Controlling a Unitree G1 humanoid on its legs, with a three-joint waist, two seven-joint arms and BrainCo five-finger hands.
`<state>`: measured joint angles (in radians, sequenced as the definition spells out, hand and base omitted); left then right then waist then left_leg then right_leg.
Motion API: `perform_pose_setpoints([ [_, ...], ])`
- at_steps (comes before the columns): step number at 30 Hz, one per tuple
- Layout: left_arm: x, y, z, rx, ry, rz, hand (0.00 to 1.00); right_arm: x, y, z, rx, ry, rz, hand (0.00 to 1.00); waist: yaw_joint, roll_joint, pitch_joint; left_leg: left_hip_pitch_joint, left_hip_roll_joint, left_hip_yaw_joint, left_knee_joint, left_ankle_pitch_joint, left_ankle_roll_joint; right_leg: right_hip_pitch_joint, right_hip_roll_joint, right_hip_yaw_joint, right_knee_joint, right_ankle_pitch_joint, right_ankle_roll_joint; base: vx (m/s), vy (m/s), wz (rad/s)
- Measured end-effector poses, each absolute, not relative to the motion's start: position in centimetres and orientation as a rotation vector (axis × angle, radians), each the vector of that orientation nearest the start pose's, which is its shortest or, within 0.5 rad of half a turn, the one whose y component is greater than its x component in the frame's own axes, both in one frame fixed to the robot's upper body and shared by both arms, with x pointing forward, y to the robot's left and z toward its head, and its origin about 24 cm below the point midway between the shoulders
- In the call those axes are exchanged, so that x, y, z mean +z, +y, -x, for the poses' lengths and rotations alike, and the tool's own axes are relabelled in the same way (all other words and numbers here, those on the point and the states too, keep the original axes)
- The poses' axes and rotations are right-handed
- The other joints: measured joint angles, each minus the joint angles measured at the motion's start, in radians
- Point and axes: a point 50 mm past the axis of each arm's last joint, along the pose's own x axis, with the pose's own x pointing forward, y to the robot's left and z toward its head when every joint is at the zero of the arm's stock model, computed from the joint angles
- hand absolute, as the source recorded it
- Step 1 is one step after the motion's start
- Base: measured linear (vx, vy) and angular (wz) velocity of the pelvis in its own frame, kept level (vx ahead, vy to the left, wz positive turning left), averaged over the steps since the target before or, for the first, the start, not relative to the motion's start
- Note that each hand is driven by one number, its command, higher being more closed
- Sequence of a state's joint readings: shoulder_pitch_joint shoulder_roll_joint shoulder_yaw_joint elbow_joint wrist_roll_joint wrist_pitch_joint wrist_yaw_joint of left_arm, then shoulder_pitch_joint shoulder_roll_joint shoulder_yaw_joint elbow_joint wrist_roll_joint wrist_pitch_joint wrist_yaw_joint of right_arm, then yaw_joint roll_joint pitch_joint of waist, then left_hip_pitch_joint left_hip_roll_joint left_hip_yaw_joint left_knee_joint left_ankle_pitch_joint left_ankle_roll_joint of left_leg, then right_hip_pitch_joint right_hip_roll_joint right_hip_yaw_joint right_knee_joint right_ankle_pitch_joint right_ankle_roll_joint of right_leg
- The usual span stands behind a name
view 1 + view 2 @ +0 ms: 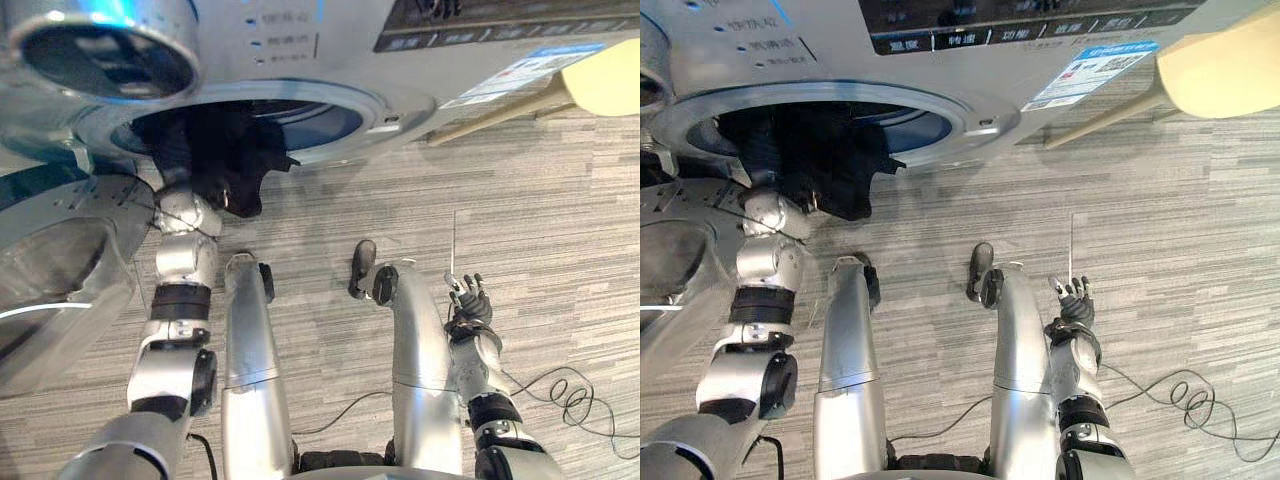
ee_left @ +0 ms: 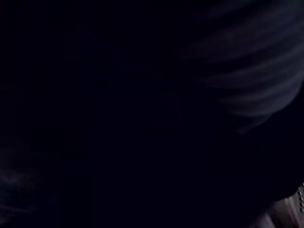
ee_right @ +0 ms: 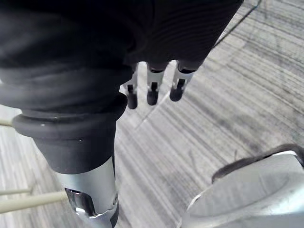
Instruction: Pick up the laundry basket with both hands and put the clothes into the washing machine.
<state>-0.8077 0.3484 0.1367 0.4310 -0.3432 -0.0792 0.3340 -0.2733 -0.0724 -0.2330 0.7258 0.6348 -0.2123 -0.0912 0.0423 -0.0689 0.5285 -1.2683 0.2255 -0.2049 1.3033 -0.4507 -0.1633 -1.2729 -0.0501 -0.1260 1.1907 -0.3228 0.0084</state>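
I am looking down at a grey striped floor (image 1: 560, 200), and the front of the washing machine (image 1: 330, 40) is running across the far side of it. The door (image 1: 55, 270) of the machine is standing open on the robot's left side. A pale beige piece of furniture (image 1: 1225, 70) is showing at the far right corner, with a thin leg touching the floor.

The dark clothes (image 1: 225, 160) are lying in the round opening (image 1: 345, 130) of the drum. One part is hanging over the lower rim and down the front of the machine. The left arm (image 1: 185, 260) is reaching up into this bundle. The left hand is buried inside the cloth, so I cannot tell how it is gripping. Its wrist camera is giving me almost only darkness, with some faint folds of fabric (image 2: 247, 71).

The right hand (image 1: 470, 305) is hanging low on the robot's right side, well apart from the machine and the clothes. Its fingers (image 3: 152, 90) are pointing straight out over the bare floor, spread loosely, and they are holding nothing.
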Motion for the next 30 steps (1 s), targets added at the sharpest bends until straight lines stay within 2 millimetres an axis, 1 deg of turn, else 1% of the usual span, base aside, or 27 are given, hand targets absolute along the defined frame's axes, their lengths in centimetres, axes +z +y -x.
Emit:
perform_pose_setpoints([
  [1,23.7,22.0,-37.0,0.343,-0.506,0.150,1.00,-3.5,-21.6,-27.4,-0.463,0.211,-0.596,0.00,0.000,0.001,0.000,-0.009,0.000,0.000,0.003,0.000,0.000,-0.009,0.002,0.000,0.003,0.002,-0.002,0.02,-0.008,-0.06],
  [3,27.7,21.5,-37.0,0.312,-0.613,0.131,1.00,-3.6,-21.5,-27.5,-0.438,0.230,-0.580,0.00,0.000,-0.005,0.005,-0.021,0.005,-0.001,0.020,0.000,0.000,-0.023,0.014,0.006,0.010,0.008,-0.008,0.02,-0.001,-0.13],
  [4,28.7,21.3,-37.0,0.304,-0.638,0.131,1.00,-3.6,-21.5,-27.5,-0.434,0.231,-0.577,0.00,-0.001,-0.005,0.006,-0.024,0.008,-0.001,0.024,0.000,0.000,-0.024,0.016,0.006,0.010,0.010,-0.010,0.01,0.017,-0.23],
  [5,30.5,21.1,-36.8,0.290,-0.686,0.140,1.00,-3.6,-21.3,-27.5,-0.423,0.235,-0.571,0.00,0.000,-0.005,0.007,-0.027,0.020,0.001,0.031,-0.001,0.000,-0.026,0.026,0.007,0.006,0.018,-0.010,0.00,0.020,-0.22],
  [7,32.7,21.0,-36.5,0.276,-0.740,0.149,1.00,-3.6,-21.0,-27.6,-0.409,0.241,-0.565,0.00,-0.001,-0.006,0.007,-0.027,0.029,0.003,0.033,-0.004,-0.001,-0.028,0.040,0.014,-0.005,0.028,-0.004,-0.01,0.024,-0.28],
  [9,36.8,21.5,-35.9,0.281,-0.822,0.151,1.00,-3.6,-20.8,-27.7,-0.391,0.246,-0.554,0.00,-0.005,-0.011,0.009,-0.033,0.042,0.016,0.034,-0.006,0.001,-0.039,0.053,0.024,-0.022,0.044,0.008,-0.02,0.037,-0.31],
  [10,37.8,21.7,-35.7,0.290,-0.842,0.145,1.00,-3.6,-20.8,-27.7,-0.388,0.246,-0.553,0.00,-0.006,-0.011,0.009,-0.037,0.044,0.016,0.034,-0.006,0.001,-0.043,0.057,0.025,-0.028,0.051,0.007,-0.03,0.045,-0.31],
  [11,40.7,22.3,-34.7,0.305,-0.902,0.137,1.00,-3.7,-20.6,-27.6,-0.372,0.251,-0.556,0.00,-0.014,-0.017,0.013,-0.051,0.053,0.017,0.041,-0.006,0.002,-0.056,0.067,0.029,-0.035,0.065,0.011,-0.03,0.042,-0.23],
  [13,42.5,22.3,-33.8,0.294,-0.965,0.158,1.00,-4.1,-20.6,-27.3,-0.378,0.265,-0.557,0.00,-0.023,-0.019,0.015,-0.070,0.052,0.016,0.045,-0.006,0.002,-0.071,0.067,0.029,-0.039,0.072,0.015,-0.02,0.041,-0.13],
  [15,44.0,21.7,-33.1,0.264,-1.008,0.192,1.00,-5.3,-20.8,-26.1,-0.401,0.312,-0.571,0.00,-0.022,-0.019,0.015,-0.098,0.052,0.014,0.059,-0.006,0.002,-0.095,0.067,0.030,-0.037,0.085,0.006,0.00,0.045,-0.08],
  [16,44.3,21.5,-33.0,0.255,-1.014,0.210,1.00,-5.6,-20.8,-25.9,-0.408,0.321,-0.573,0.00,-0.023,-0.019,0.016,-0.103,0.051,0.013,0.061,-0.005,0.002,-0.099,0.067,0.029,-0.036,0.086,0.006,0.01,0.038,-0.04],
  [18,45.9,20.7,-32.2,0.219,-1.059,0.285,1.00,-6.1,-21.0,-25.1,-0.426,0.338,-0.578,0.00,-0.023,-0.020,0.018,-0.123,0.047,0.010,0.070,-0.005,0.003,-0.116,0.067,0.029,-0.033,0.091,0.007,0.01,0.035,-0.02],
  [19,46.5,20.6,-31.5,0.267,-1.099,0.308,1.00,-6.4,-21.1,-24.8,-0.434,0.346,-0.576,0.00,-0.025,-0.020,0.018,-0.133,0.047,0.008,0.077,-0.005,0.003,-0.125,0.067,0.028,-0.030,0.092,0.008,0.01,0.032,-0.03],
  [20,46.7,20.6,-31.1,0.293,-1.117,0.317,1.00,-6.4,-21.1,-24.7,-0.436,0.348,-0.576,0.00,-0.027,-0.020,0.018,-0.138,0.046,0.008,0.079,-0.005,0.003,-0.130,0.067,0.029,-0.028,0.092,0.008,0.01,0.031,-0.04],
  [22,47.3,20.6,-29.8,0.435,-1.193,0.234,1.00,-6.7,-21.3,-24.1,-0.447,0.355,-0.572,0.00,-0.025,-0.020,0.018,-0.158,0.046,0.005,0.089,-0.005,0.003,-0.148,0.067,0.028,-0.021,0.093,0.008,0.01,0.029,-0.04],
  [23,47.4,20.6,-29.5,0.486,-1.212,0.177,1.00,-6.7,-21.3,-24.0,-0.448,0.354,-0.571,0.00,-0.026,-0.020,0.018,-0.161,0.046,0.003,0.092,-0.005,0.003,-0.151,0.067,0.027,-0.018,0.093,0.008,0.01,0.028,-0.03],
  [24,47.5,20.4,-29.2,0.557,-1.236,0.071,1.00,-6.7,-21.4,-24.0,-0.449,0.346,-0.571,0.00,-0.026,-0.020,0.018,-0.167,0.046,0.001,0.097,-0.006,0.004,-0.155,0.067,0.026,-0.015,0.093,0.008,0.00,0.000,0.00],
  [25,47.4,20.1,-29.2,0.643,-1.260,-0.111,0.00,-6.5,-21.5,-23.9,-0.453,0.329,-0.568,0.00,-0.026,-0.021,0.018,-0.169,0.044,0.001,0.102,-0.007,0.006,-0.159,0.066,0.027,-0.008,0.093,0.008,0.02,0.033,0.01],
  [27,46.9,19.9,-29.6,0.727,-1.252,-0.322,0.00,-6.2,-21.6,-23.9,-0.457,0.300,-0.564,0.00,-0.026,-0.021,0.018,-0.169,0.044,0.001,0.105,-0.008,0.007,-0.159,0.065,0.028,-0.005,0.092,0.009,0.00,0.000,0.00],
  [28,46.7,19.9,-29.7,0.739,-1.246,-0.359,0.00,-6.2,-21.6,-23.9,-0.459,0.297,-0.563,0.00,-0.026,-0.021,0.018,-0.169,0.044,0.001,0.105,-0.008,0.007,-0.159,0.065,0.028,-0.005,0.092,0.010,0.00,0.000,0.00],
  [29,46.1,20.1,-30.4,0.748,-1.207,-0.434,0.00,-6.2,-21.7,-23.9,-0.460,0.297,-0.567,0.00,-0.026,-0.021,0.018,-0.169,0.045,0.002,0.105,-0.008,0.008,-0.160,0.063,0.028,-0.006,0.090,0.013,0.00,0.000,0.00],
  [30,45.8,20.3,-30.8,0.746,-1.181,-0.455,0.00,-6.3,-21.7,-23.9,-0.464,0.297,-0.572,0.00,-0.026,-0.021,0.018,-0.169,0.045,0.002,0.104,-0.009,0.010,-0.160,0.063,0.028,-0.006,0.090,0.013,0.00,0.000,0.00],
])
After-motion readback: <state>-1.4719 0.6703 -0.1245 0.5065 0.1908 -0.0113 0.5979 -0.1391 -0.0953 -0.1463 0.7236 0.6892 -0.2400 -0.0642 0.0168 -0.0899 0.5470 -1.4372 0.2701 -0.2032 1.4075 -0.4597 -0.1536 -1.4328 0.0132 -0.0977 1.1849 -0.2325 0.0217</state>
